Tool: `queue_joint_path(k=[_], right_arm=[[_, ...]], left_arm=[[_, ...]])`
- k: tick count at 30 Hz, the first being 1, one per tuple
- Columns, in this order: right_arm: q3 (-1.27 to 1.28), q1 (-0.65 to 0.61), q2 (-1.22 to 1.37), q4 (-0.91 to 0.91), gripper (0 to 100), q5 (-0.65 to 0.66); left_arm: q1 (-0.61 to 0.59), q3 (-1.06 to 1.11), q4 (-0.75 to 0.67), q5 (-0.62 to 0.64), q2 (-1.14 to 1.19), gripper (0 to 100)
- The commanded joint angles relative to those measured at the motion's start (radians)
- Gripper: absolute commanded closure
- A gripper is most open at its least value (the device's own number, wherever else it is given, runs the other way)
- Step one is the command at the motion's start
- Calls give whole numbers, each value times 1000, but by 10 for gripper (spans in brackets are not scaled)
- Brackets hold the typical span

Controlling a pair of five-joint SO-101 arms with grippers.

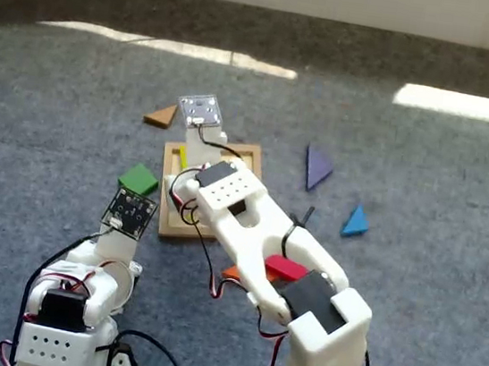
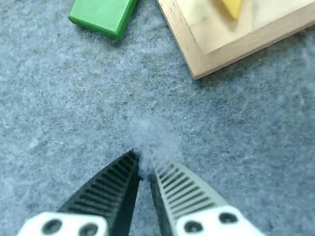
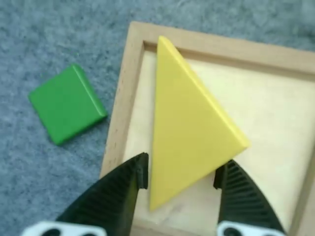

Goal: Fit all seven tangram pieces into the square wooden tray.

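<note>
Tray (image 1: 247, 152) shows mostly covered by the right arm in the high view. Inside it, the right claw (image 3: 179, 172) is opening around the yellow triangle (image 3: 187, 128). Just off a tray corner, the left claw (image 2: 145, 164) hangs nearly closed and empty over carpet. A green square (image 3: 66, 103) lies beside the tray. An orange piece (image 1: 231, 273) is half-hidden.

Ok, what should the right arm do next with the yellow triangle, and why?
Probably settle the yellow triangle flat against the tray wall nearest the green square. The right gripper sits over it and one edge runs along that wall, but I cannot tell whether it lies flat.
</note>
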Motion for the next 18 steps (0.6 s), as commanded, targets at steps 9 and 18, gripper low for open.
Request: queue_joint_path(k=[9,18], right_arm=[[-10,107,-211,104,775,-11],[-10,211,-185,58,873,-8]], left_arm=[[-4,19,2,0,-24,995],[-4,19,2,0,-24,995]])
